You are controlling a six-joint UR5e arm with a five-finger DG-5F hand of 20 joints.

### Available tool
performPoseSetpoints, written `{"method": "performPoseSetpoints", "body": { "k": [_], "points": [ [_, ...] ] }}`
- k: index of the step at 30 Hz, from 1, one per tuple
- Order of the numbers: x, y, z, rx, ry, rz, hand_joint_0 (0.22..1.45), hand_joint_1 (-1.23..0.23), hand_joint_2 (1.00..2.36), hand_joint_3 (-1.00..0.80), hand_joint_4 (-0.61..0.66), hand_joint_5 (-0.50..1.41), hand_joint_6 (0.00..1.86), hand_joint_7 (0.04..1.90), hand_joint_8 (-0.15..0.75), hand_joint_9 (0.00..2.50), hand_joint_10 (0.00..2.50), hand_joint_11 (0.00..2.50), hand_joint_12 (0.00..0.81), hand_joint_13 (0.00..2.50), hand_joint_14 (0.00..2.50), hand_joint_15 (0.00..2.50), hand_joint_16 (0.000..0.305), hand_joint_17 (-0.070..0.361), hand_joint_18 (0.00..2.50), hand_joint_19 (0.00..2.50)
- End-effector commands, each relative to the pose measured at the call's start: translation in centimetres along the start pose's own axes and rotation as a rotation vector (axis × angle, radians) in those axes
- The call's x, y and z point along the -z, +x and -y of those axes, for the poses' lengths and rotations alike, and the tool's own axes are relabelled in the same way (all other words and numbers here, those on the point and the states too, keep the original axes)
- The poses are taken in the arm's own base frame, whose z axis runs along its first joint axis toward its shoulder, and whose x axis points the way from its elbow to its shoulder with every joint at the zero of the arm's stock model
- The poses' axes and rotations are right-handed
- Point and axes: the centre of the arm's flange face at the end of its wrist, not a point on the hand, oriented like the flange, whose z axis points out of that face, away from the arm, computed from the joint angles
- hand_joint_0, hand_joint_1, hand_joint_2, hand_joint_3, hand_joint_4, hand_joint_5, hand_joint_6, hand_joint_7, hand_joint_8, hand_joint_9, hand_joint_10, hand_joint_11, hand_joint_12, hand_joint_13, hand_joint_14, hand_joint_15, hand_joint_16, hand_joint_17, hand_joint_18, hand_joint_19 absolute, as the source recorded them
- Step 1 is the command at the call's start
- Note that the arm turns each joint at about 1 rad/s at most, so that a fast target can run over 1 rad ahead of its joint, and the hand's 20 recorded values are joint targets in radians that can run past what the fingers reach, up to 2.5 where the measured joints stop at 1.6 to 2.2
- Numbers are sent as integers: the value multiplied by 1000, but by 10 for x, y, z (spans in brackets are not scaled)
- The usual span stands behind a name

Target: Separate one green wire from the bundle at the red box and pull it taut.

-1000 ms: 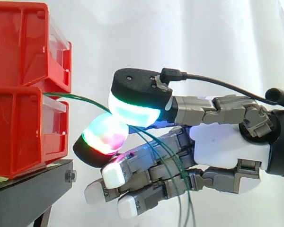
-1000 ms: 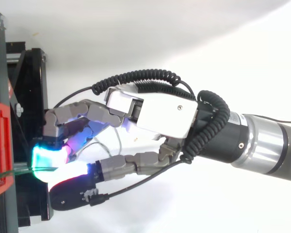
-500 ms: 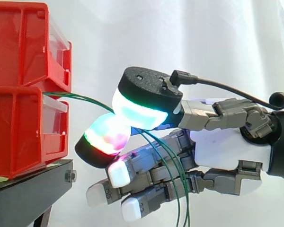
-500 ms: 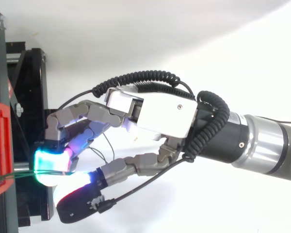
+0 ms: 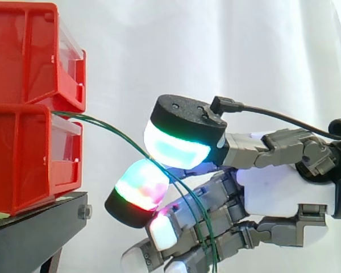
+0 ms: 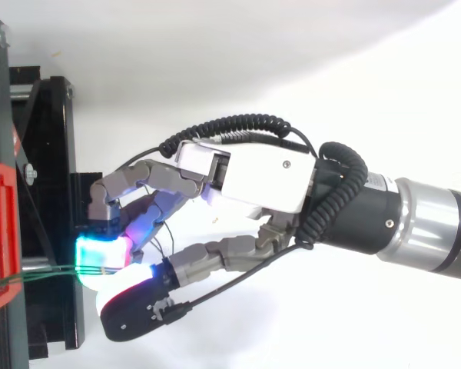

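Mid-frame in the side view, the hand (image 5: 284, 187) pinched green wires (image 5: 88, 118) from the bins (image 5: 28, 153) between two pads (image 5: 176, 149); several ran together, curved, none yet taut.

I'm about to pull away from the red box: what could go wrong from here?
First, at least two green wires run together from the red box between the hand's glowing pads, so pulling may tension several, not one. Second, the strands hang on down across the curled lower fingers and could snag there.
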Motion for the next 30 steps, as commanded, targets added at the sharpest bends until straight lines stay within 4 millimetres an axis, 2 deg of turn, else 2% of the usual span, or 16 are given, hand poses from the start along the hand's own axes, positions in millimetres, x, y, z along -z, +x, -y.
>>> {"method": "performPoseSetpoints", "body": {
  "k": [1, 4, 5, 8, 13, 15, 16, 22, 25, 30],
  "points": [
    [1, -2, -2, -7, 25, -13, 605, -636, 1007, -423, 185, -142, 812, 1173, 340, 1008, 14, 557, 327, 796, 11, 285, 48, 108, 841, 436],
    [0, -6, -13, -8, 34, -14, 604, -641, 1012, -359, 187, -142, 816, 1185, 343, 1006, 13, 555, 330, 788, 10, 287, 48, 109, 843, 448],
    [1, -9, -23, -6, 35, -14, 604, -658, 1013, -332, 198, -144, 817, 1216, 346, 1004, 16, 558, 330, 786, 10, 286, 48, 109, 844, 448],
    [2, -11, -32, 2, 35, -14, 604, -690, 1016, -291, 205, -153, 833, 1212, 344, 992, 16, 575, 331, 784, 10, 291, 49, 110, 850, 439],
    [3, -9, -33, 9, 37, -17, 623, -764, 1015, -312, 192, -167, 858, 1159, 347, 975, 14, 600, 334, 785, 10, 293, 49, 110, 861, 431],
    [3, -8, -32, 16, 39, -17, 635, -774, 1010, -383, 213, -170, 859, 1145, 347, 969, 17, 596, 336, 787, 10, 296, 49, 110, 867, 428],
    [3, -8, -33, 17, 35, -15, 614, -779, 1001, -485, 231, -170, 860, 1153, 342, 975, 16, 593, 335, 789, 11, 289, 49, 110, 869, 425],
    [2, -8, -33, 37, 31, -14, 558, -590, 1000, -500, 232, -165, 854, 1128, 352, 1002, 16, 602, 337, 796, 10, 292, 51, 115, 879, 443],
    [2, -9, -33, 37, 31, -13, 599, -566, 1007, -420, 220, -163, 848, 1156, 350, 1004, 16, 597, 330, 788, 10, 291, 50, 112, 871, 451],
    [2, -9, -33, 37, 31, -13, 596, -669, 1018, -258, 211, -164, 852, 1201, 351, 986, 14, 599, 333, 774, 10, 291, 50, 113, 869, 451]
  ]
}}
